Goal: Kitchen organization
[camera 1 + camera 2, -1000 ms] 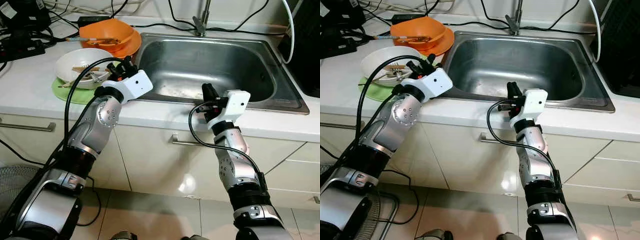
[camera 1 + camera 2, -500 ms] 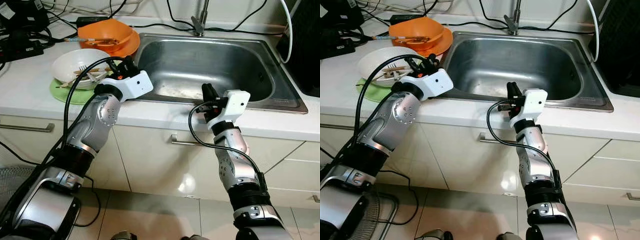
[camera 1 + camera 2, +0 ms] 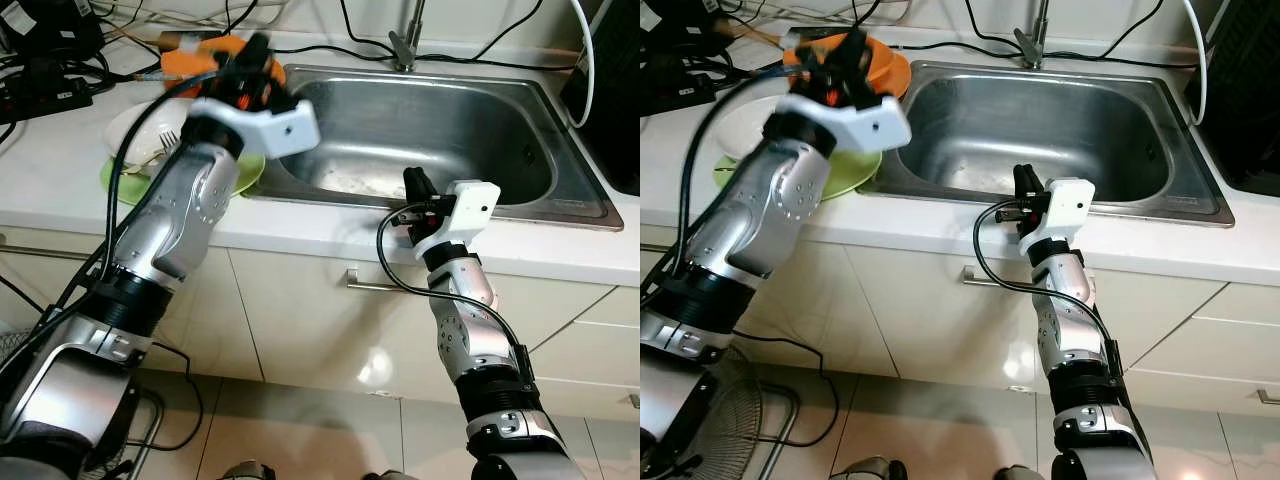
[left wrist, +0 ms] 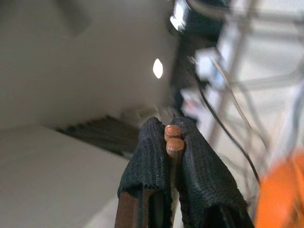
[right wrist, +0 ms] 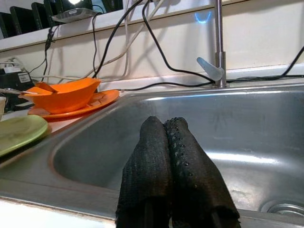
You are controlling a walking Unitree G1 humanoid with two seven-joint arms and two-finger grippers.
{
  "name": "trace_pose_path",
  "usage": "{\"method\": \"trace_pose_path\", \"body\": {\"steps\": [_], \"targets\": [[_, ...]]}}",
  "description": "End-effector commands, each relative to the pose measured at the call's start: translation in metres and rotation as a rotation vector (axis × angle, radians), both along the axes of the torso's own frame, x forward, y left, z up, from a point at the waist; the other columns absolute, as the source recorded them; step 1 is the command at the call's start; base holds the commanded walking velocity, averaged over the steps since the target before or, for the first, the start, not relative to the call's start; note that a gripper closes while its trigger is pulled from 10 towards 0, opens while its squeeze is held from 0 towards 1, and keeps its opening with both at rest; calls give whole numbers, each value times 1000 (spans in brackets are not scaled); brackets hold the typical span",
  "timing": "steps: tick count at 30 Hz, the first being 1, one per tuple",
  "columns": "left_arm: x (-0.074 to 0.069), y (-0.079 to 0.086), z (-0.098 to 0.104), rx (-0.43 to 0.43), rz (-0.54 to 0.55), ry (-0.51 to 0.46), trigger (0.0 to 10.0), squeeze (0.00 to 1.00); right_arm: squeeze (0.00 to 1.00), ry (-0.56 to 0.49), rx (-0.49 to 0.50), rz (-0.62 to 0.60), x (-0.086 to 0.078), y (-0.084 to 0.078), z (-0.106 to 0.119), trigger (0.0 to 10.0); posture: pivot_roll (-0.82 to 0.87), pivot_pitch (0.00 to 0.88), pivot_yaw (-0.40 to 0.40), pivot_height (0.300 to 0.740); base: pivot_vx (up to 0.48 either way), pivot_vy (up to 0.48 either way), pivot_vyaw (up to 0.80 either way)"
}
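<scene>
Left gripper clamps my chopsticks pointing upward; sink lies right, nearer the closed right gripper.

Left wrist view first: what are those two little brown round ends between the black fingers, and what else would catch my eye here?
The left claw is shut on a pair of chopsticks, raised above the orange bowl on the counter left of the sink. Beside it a white bowl sits on a green plate. The right claw, shut and holding nothing, rests at the sink's front edge.
</scene>
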State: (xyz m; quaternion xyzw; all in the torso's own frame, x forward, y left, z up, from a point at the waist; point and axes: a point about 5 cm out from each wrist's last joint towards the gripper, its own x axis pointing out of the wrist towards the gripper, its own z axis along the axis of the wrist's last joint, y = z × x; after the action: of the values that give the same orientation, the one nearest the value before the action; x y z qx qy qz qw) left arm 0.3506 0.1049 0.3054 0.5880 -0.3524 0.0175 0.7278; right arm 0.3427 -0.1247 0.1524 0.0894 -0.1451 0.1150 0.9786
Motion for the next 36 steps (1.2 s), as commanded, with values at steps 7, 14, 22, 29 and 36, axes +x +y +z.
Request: {"method": "trace_pose_path", "body": {"steps": [7, 14, 22, 29, 36], "targets": [[-23, -14, 23, -476, -374, 24, 10000, 0, 0, 0, 5, -12, 1, -1, 1, 10000, -23, 58, 9, 740, 0, 0, 0], [-27, -19, 18, -840, -637, 226, 10000, 0, 1000, -9, -21, -51, 2, -6, 2, 10000, -27, 61, 8, 740, 0, 0, 0], [-30, -25, 9, -956, -793, 374, 10000, 0, 1000, -73, -208, -89, 4, -9, 10, 10000, -28, 62, 5, 740, 0, 0, 0], [-30, -22, 4, -996, -810, 408, 10000, 0, 1000, -164, -467, -114, 4, -7, 18, 10000, -27, 64, 4, 740, 0, 0, 0], [-30, -17, 4, -1060, -845, 435, 10000, 0, 1000, -181, -545, -121, 6, -2, 18, 10000, -29, 64, 6, 740, 0, 0, 0]]}}
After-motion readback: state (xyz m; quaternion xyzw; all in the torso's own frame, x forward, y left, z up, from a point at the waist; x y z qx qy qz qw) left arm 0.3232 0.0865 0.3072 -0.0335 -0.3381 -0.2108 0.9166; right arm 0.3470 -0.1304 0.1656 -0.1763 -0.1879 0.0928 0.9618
